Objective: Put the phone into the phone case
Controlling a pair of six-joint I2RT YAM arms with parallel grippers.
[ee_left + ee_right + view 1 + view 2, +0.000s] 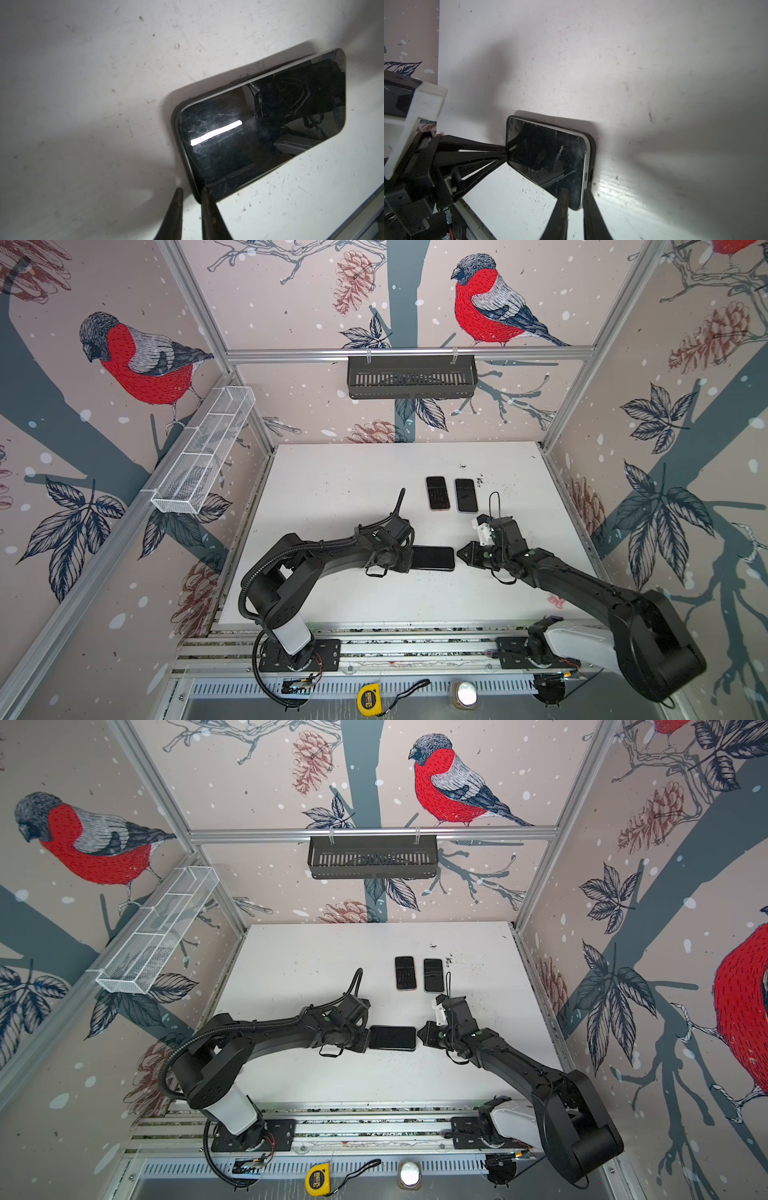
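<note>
The phone (pixel 434 558) (pixel 392 1038) lies flat and screen up on the white table, between my two grippers. Its silver edge sits in the black phone case (pixel 592 149), whose rim shows beside it. My left gripper (pixel 406 562) (pixel 192 189) is at the phone's left end with a narrow gap between its fingers, and one tip touches a corner of the phone (pixel 259 128). My right gripper (pixel 459 554) (pixel 575 192) is at the right end, slightly open. One of its fingers lies over the screen of the phone (pixel 548 153) and the other beside its end.
Two more dark phones (pixel 437 492) (pixel 465 494) lie side by side just behind. A black basket (pixel 411 377) hangs on the back wall and a white mesh tray (pixel 203 448) on the left wall. A yellow tape measure (pixel 368 699) lies below the table's front rail.
</note>
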